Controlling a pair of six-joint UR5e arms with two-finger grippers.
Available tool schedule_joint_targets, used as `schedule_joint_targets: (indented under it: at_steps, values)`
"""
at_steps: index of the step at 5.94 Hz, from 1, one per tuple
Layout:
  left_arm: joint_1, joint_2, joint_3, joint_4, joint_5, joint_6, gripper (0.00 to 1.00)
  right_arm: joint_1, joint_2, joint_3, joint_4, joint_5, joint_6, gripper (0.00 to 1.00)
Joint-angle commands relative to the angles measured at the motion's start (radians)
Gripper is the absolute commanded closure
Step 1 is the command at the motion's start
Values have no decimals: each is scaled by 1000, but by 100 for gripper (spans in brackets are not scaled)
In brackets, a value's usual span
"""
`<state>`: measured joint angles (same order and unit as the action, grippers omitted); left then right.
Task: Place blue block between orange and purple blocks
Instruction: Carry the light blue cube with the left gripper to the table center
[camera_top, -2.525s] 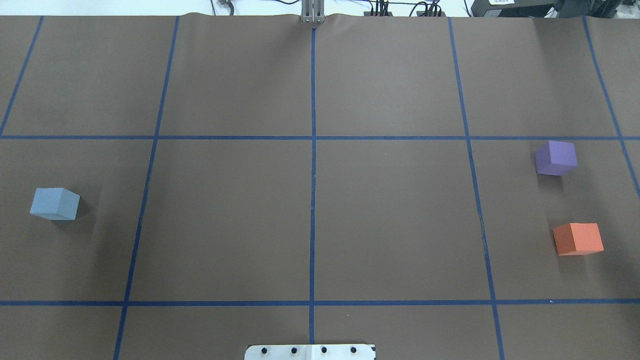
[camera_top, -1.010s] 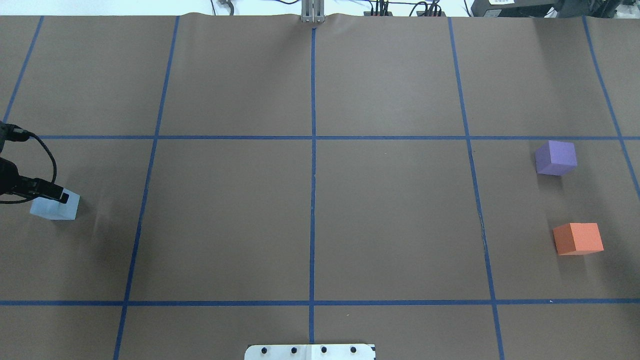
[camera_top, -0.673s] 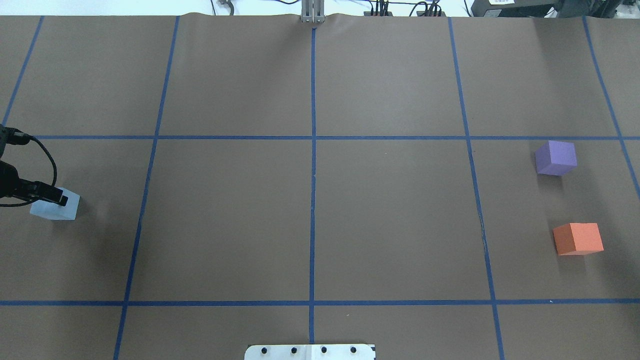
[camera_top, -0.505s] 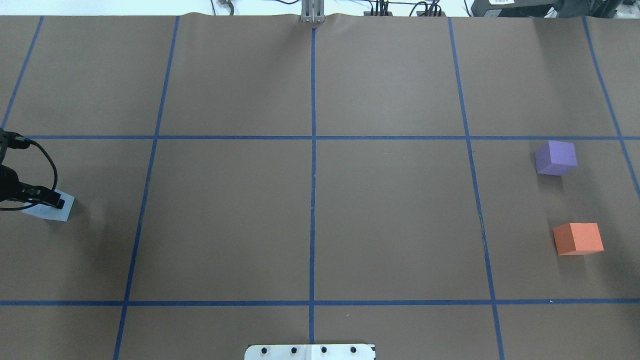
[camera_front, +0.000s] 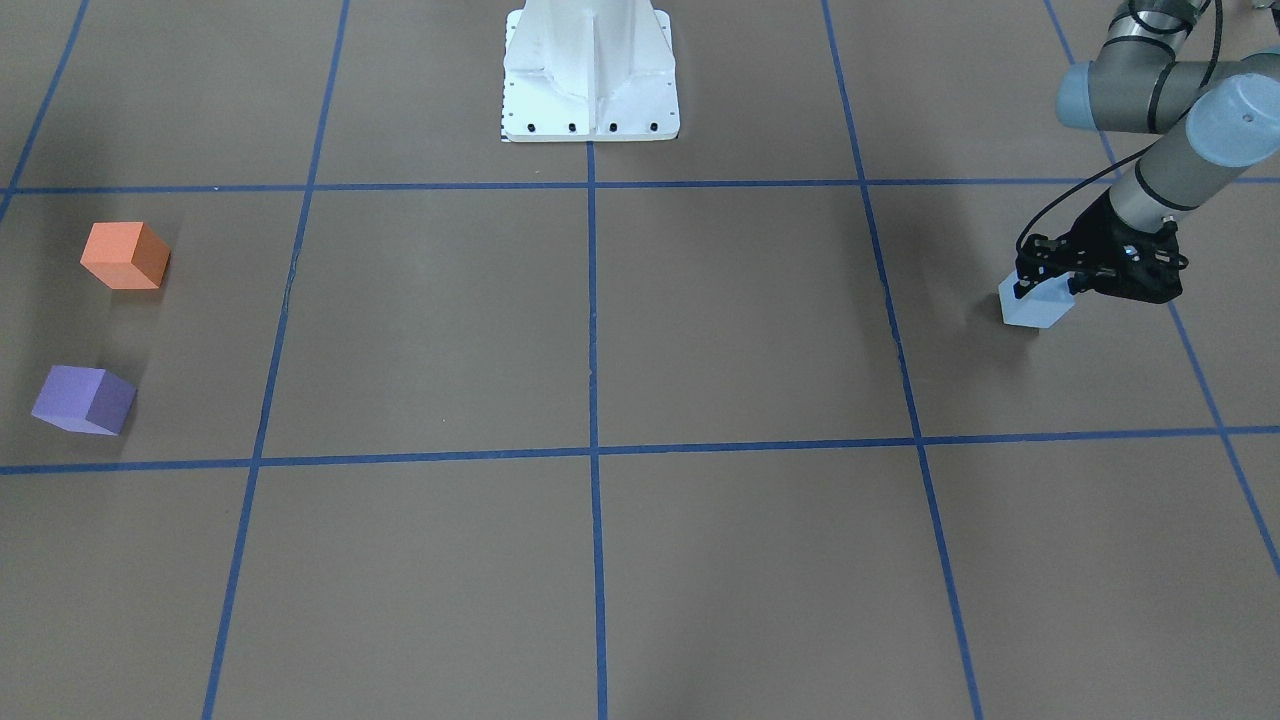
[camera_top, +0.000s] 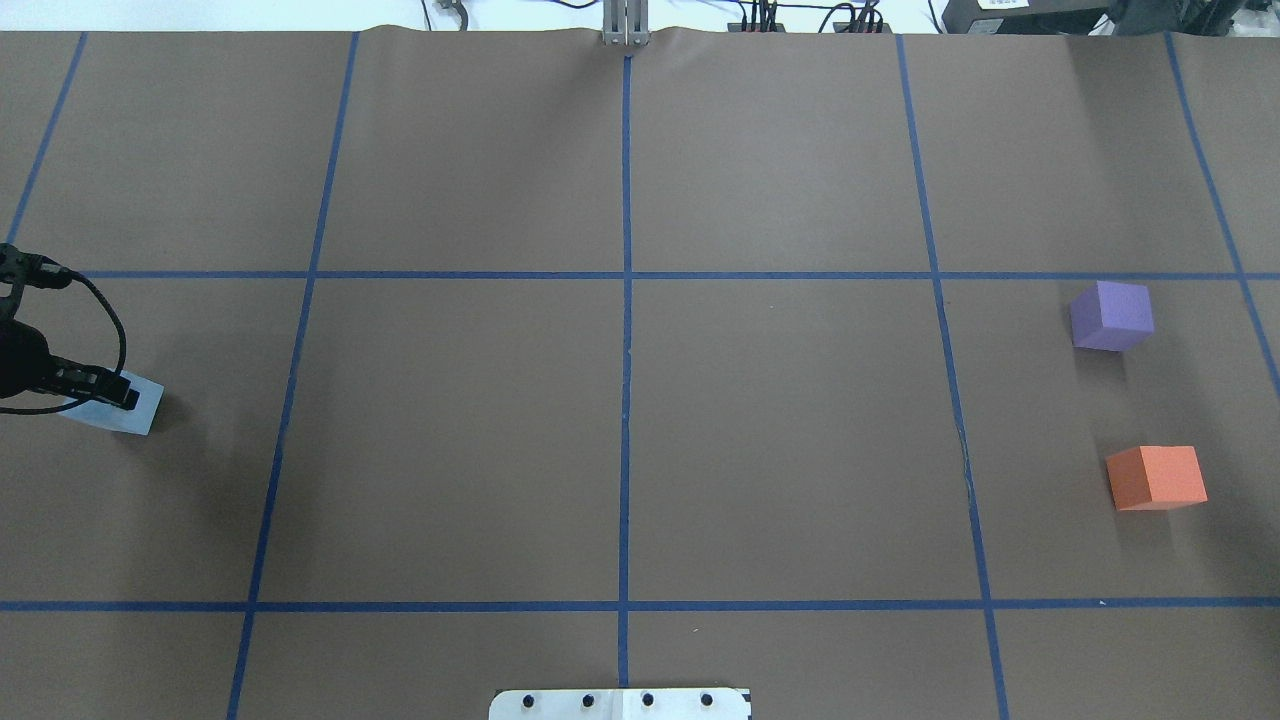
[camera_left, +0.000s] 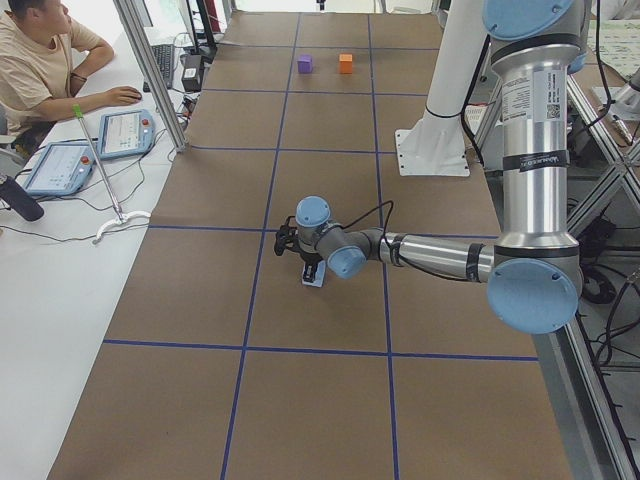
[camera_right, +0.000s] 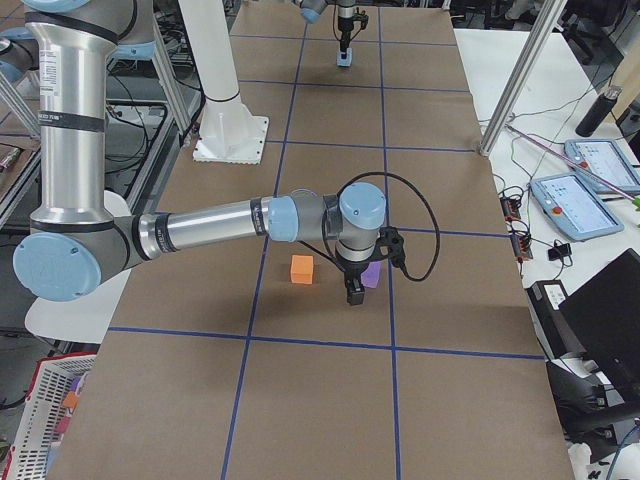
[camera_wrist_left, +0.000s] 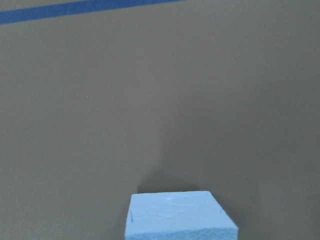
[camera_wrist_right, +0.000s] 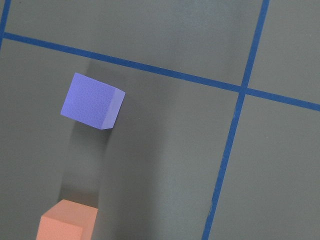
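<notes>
Early in the job: at the pick-up step. Grips the blue block (camera_front: 1035, 308) in the left claw (camera_front: 1045, 285), shut across two of its sides, at the robot's left end of the worktop (camera_front: 700, 330). Holds it slightly tilted, perhaps just clear of the surface; hard to say for certain from the wrist view. Cannot tell open from closed for the right claw (camera_right: 354, 292), seen only from the side, hanging near the other two blocks. Finds the orange block (camera_front: 124, 255) and the purple block (camera_front: 83, 399) at the opposite end, well apart from the blue one, near each other with a bare gap between. Next, by judgement: calls for lifting clear, carrying across the whole width of the worktop, and lowering squarely into that gap without nudging either neighbour. May also call for moving the right arm aside first, or for a hand-over midway, given the long reach.
</notes>
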<state>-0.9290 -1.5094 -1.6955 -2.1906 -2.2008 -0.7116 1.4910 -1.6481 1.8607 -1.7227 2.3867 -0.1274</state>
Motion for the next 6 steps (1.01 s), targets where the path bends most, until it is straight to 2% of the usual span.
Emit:
schedule_joint_targets:
  at_steps: [1,2,3,4,6]
  values:
    - [1,-235,-7,218,-2,-20,100,0,-2,0,0,12,0,0]
    - [47,-393,-6,350,1,-122,100,0,-4,0,0,14,0,0]
    - [141,-510,16,409,19,-205,100,0,-4,0,0,23,-1,0]
    - [254,-666,90,422,105,-376,100,0,-7,0,0,28,-2,0]
    - [386,-1046,445,422,208,-520,100,0,-9,0,0,29,-2,0]
